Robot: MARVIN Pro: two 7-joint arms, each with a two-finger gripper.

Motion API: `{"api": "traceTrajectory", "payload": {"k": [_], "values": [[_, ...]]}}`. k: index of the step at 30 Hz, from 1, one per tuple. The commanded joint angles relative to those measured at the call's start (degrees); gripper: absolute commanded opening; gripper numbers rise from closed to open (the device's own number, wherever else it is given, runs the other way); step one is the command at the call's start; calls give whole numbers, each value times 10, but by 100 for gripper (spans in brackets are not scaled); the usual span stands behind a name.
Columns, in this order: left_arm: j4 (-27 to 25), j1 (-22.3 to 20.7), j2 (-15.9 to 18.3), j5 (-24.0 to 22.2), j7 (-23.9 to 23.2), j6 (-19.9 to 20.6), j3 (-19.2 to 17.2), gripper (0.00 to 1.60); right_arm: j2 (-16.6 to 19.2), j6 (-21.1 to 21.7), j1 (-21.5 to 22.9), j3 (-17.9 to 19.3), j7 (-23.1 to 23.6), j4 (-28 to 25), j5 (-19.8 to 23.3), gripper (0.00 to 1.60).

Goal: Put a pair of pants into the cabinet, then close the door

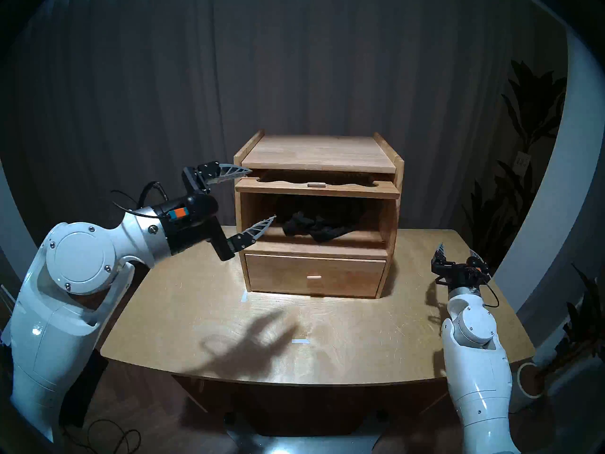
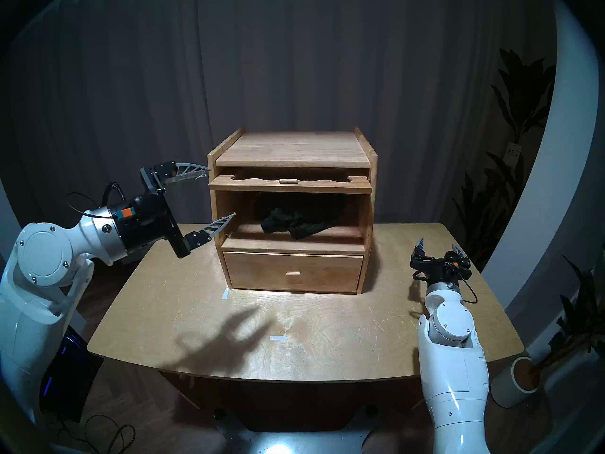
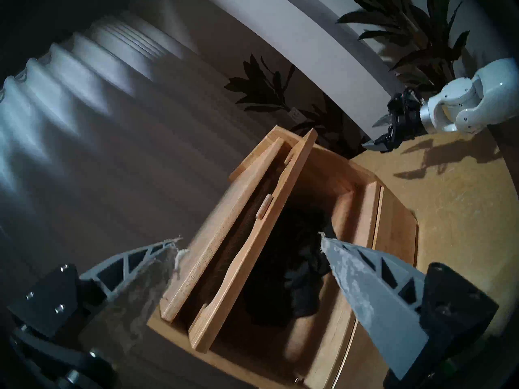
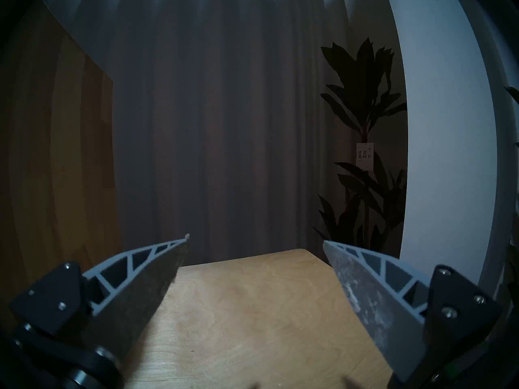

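Note:
The light-wood cabinet (image 1: 314, 155) stands mid-table with its upper compartment open. Its door (image 1: 317, 188) is swung up flat, lying just under the top board with the small knob facing forward. The black pants (image 1: 314, 229) lie crumpled on the compartment floor, fully inside. My left gripper (image 1: 262, 194) is open and empty at the cabinet's front left. One finger is by the top left corner and the other is at the compartment's left edge, close to the pants (image 3: 295, 267). My right gripper (image 1: 457, 249) hovers open and empty over the table to the right of the cabinet.
The lower drawer (image 1: 314, 276) is shut. The wooden table (image 1: 327, 345) carries small tape marks in front of the cabinet. A dark curtain hangs behind. A leafy plant (image 1: 523, 116) and a pot (image 1: 530, 378) stand off the table's right side.

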Motion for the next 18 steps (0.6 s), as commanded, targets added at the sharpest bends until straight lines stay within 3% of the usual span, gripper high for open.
{"api": "traceTrajectory", "payload": {"k": [1, 8, 10, 11, 13, 18], "values": [[-11, -56, -48, -28, 23, 26, 69, 160, -2, -9, 3, -5, 7, -20, 5, 160], [10, -107, -104, -45, 48, 68, 133, 160, -7, -12, 3, -23, 23, -22, 16, 160], [22, -124, -114, -27, 68, 79, 136, 160, -10, -14, 4, -32, 28, -25, 19, 160], [14, -119, -92, 16, 82, 76, 124, 160, -12, -13, 5, -36, 30, -24, 20, 160], [18, -133, -67, 41, 87, 79, 123, 160, -14, -11, 6, -42, 31, -22, 20, 160], [28, -133, -58, 76, 98, 88, 135, 160, -17, -10, 7, -50, 34, -19, 22, 160]]}}
